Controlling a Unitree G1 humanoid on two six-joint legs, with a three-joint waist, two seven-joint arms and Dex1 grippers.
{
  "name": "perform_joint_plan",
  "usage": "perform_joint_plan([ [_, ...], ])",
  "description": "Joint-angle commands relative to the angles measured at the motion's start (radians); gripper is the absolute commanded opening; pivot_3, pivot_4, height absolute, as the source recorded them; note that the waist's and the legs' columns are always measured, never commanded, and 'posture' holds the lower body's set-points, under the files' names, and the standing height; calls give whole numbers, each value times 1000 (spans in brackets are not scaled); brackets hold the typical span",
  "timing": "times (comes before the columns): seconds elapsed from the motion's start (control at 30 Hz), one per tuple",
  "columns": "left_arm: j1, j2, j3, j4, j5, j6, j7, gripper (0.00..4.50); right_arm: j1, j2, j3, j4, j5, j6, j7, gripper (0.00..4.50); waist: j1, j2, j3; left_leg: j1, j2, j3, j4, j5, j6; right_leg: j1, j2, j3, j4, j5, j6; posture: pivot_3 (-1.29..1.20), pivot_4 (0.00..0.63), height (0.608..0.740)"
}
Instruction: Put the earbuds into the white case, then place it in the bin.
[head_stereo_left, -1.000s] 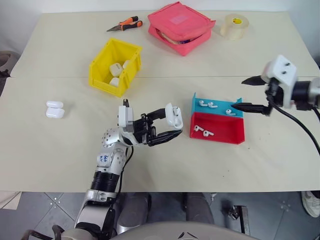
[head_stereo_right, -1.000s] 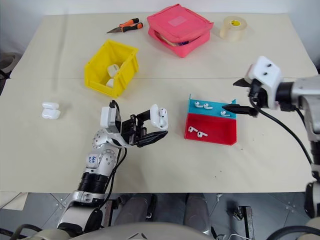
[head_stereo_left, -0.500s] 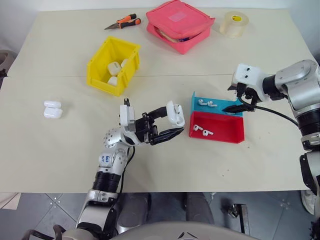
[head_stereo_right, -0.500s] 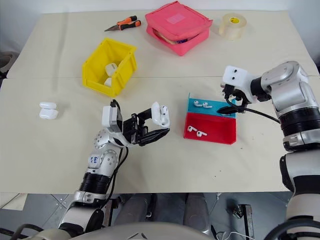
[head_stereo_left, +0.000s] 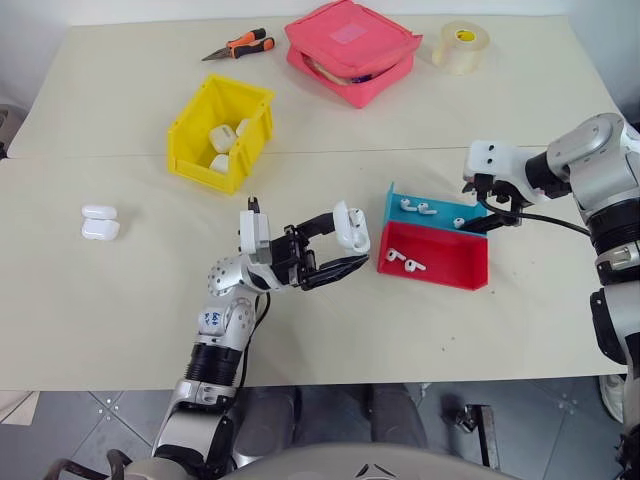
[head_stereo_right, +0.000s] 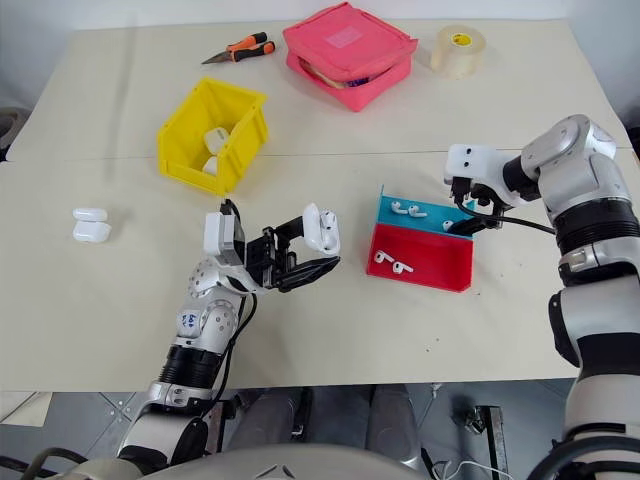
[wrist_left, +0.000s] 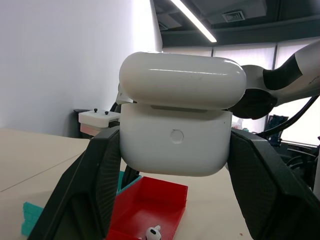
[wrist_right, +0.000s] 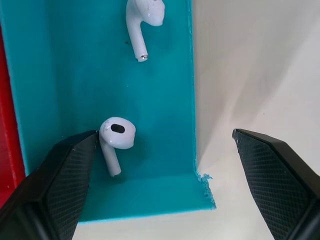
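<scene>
Two hands at work: my left gripper (head_stereo_left: 340, 245) holds a white case, my right gripper (head_stereo_left: 492, 212) hangs over the trays.
Left fingers (wrist_left: 85, 190): clamped on both sides of the white case (head_stereo_left: 351, 227), which I hold up off the counter (head_stereo_left: 120, 300) with its lid standing wide open.
Case position: above the counter, just to the left of the red tray (head_stereo_left: 435, 257), not touching it.
Right fingers (wrist_right: 55, 185): spread wide and gripping nothing; one fingertip sits just beside an earbud in the blue tray (wrist_right: 65, 75), the other is out past the tray's wall over bare counter.
Earbuds in blue tray: one earbud (wrist_right: 116, 140) lies close to my right fingertip near the tray's corner; a second earbud (wrist_right: 142, 22) lies farther along the same tray. From above I count three in this tray.
Earbuds in red tray: a pair of earbuds (head_stereo_left: 402, 260) lie together near its left end.
Trays: blue tray and red tray sit side by side, touching, the blue one farther from me.
Bin: the yellow bin (head_stereo_left: 190, 130) stands well to the left and behind the trays, with several white cases (head_stereo_left: 222, 140) already inside.
Spare case: one more white case lies at the far left of the counter.
Back of counter: orange-handled pliers (head_stereo_left: 235, 46), a pink zip pouch (head_stereo_left: 350, 50) and a roll of tape (head_stereo_left: 460, 45).
</scene>
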Motion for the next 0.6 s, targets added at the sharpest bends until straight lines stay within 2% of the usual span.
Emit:
perform_joint_plan([
  [0.03, 2, -6, -2, -34, 1, -18, 5, 2784, -1, 7, -3, 9, -19, -4, 19, 4091, 0, 0, 0, 0, 0, 0, 0, 0, 0, 0, 0, 0, 0, 0, 0, 0, 150, 740],
  [0.07, 3, -6, -2, -35, 0, -18, 5, 2784, 1, 8, -3, 8, -21, -6, 24, 3885, -1, 0, 0, 0, 0, 0, 0, 0, 0, 0, 0, 0, 0, 0, 0, 0, 150, 740],
  [0.27, 4, -9, -4, -35, 0, -19, 3, 2784, 6, 16, -3, 3, -29, 2, 36, 1870, -1, 0, 0, 0, 0, 0, 1, 0, 0, 0, 0, 0, 1, 0, 0, 0, 150, 740],
  [0.6, 4, -9, -3, -35, -1, -18, 1, 2784, 11, 25, -2, -3, -31, 2, 39, 1870, -1, 0, 0, 1, 0, 0, 1, 0, -1, 1, 0, 0, 1, 0, 0, 0, 150, 740],
])
